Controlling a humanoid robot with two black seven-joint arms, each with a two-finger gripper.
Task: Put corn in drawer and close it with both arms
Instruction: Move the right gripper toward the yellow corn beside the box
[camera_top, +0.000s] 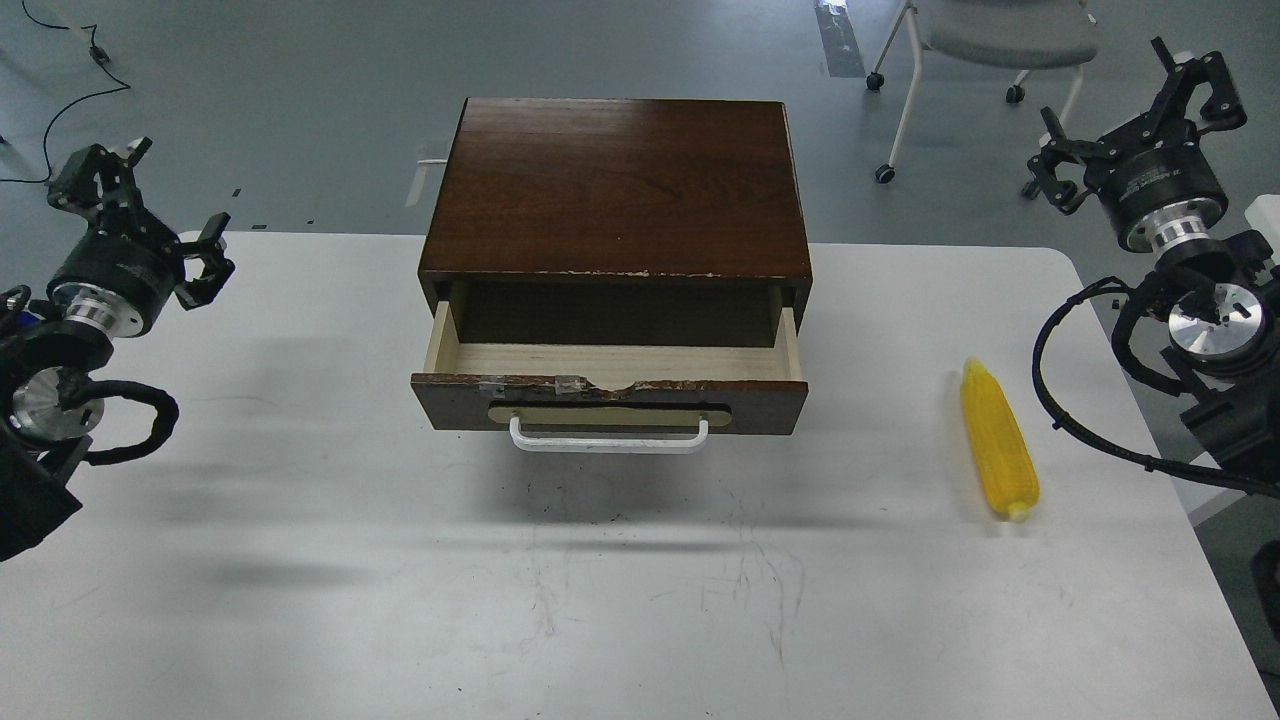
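Observation:
The yellow corn (999, 440) lies on the white table (300, 520) at the right, its tapered end pointing away from me. The dark brown drawer (610, 385) is pulled out of its cabinet (615, 185), showing a pale wood inside with nothing in it and a white bar handle (608, 440). My left gripper (135, 215) hangs open at the far left edge, well clear of the cabinet. At the far right my right gripper (1135, 110) is raised with its fingers spread open, above and behind the corn. Neither holds anything.
A grey wheeled chair (985, 40) stands on the floor behind the table at the right. Black cables (70, 70) trail on the floor at the back left. Scuff marks cover the table's front.

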